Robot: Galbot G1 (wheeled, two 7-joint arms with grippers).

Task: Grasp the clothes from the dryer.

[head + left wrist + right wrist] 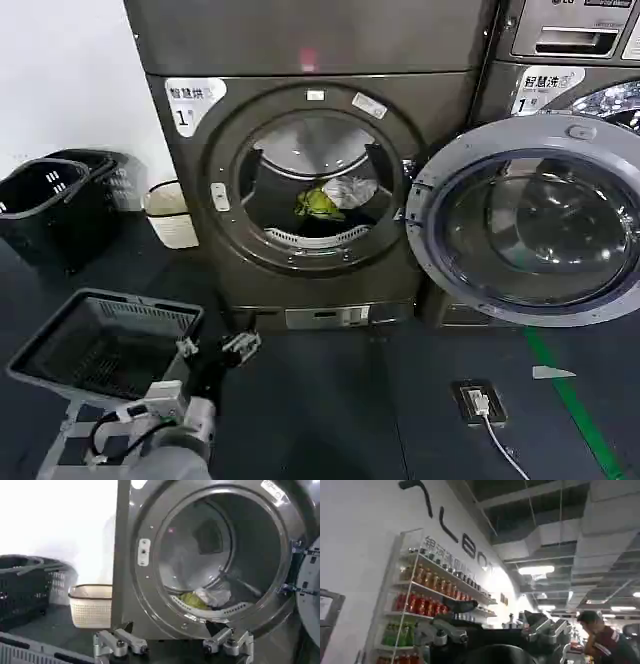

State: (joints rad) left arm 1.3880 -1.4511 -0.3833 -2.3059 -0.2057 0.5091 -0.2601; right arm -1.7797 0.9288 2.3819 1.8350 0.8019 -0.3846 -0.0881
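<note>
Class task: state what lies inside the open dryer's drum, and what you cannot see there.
Inside the dryer, the clothes lie low near the mouth: a yellow-green bundle touching a white-grey piece. The drum's lower front lip hides whatever lies beneath them.

Clothes (pixel 330 196) lying inside the dryer (pixel 310 160) drum, low in its mouth. Door (pixel 535 225) hanging open right of the dryer. Small basket (pixel 170 213) sitting left of the dryer; hamper (pixel 105 345) standing before the dryer, left tool (pixel 215 350) hovering just beside it.
</note>
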